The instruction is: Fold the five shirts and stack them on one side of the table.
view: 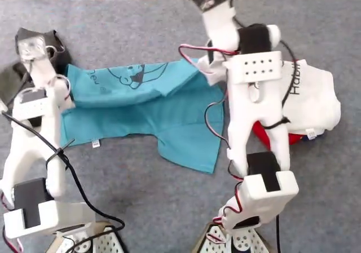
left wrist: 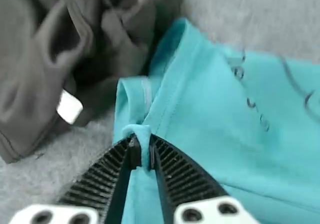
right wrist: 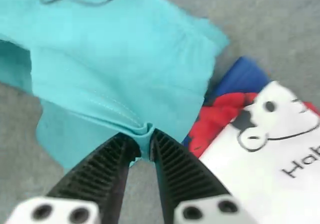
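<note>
A teal shirt [view: 141, 109] lies spread across the middle of the grey table, its far half folded over the near half. My left gripper [left wrist: 142, 151] is shut on the teal shirt [left wrist: 215, 134] at its left edge, pinching a fold of cloth. My right gripper [right wrist: 145, 144] is shut on the teal shirt [right wrist: 110, 69] at its right edge, by the sleeve. In the high view the left gripper [view: 62, 89] sits at the shirt's left end and the right arm [view: 254, 89] reaches over its right end.
A dark grey shirt [view: 34, 56] [left wrist: 45, 59] is bunched at the far left, beside the left gripper. At the right lies a pile with a white shirt [view: 313, 98] on top of red [right wrist: 220, 119] and blue [right wrist: 245, 74] ones. The table's near middle is bare felt [view: 146, 196].
</note>
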Robot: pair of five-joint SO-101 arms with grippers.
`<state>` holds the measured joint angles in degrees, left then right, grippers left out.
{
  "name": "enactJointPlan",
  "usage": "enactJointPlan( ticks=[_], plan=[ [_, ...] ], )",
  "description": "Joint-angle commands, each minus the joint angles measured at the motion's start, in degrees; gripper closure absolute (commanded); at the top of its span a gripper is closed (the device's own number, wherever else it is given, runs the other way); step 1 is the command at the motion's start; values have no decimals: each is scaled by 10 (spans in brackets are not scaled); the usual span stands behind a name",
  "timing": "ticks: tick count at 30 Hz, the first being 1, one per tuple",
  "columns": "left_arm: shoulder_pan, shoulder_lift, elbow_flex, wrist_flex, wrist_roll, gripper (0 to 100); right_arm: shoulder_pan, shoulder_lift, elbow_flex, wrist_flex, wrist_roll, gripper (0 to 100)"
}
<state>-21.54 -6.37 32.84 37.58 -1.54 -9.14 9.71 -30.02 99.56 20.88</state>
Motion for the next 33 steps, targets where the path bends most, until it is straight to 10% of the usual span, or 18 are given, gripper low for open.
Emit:
enactJointPlan(
  ticks=[1, 19, 33],
  plan=[
    [0, -9, 20, 4, -44, 971, -20, -35, 58, 3, 6, 985],
    [29, -94, 89, 126, -108, 971, -17, -276, 560, -183, 89, 985],
    [23, -144, 112, 138, -110, 971, -18, -400, 621, -155, 90, 985]
  ],
)
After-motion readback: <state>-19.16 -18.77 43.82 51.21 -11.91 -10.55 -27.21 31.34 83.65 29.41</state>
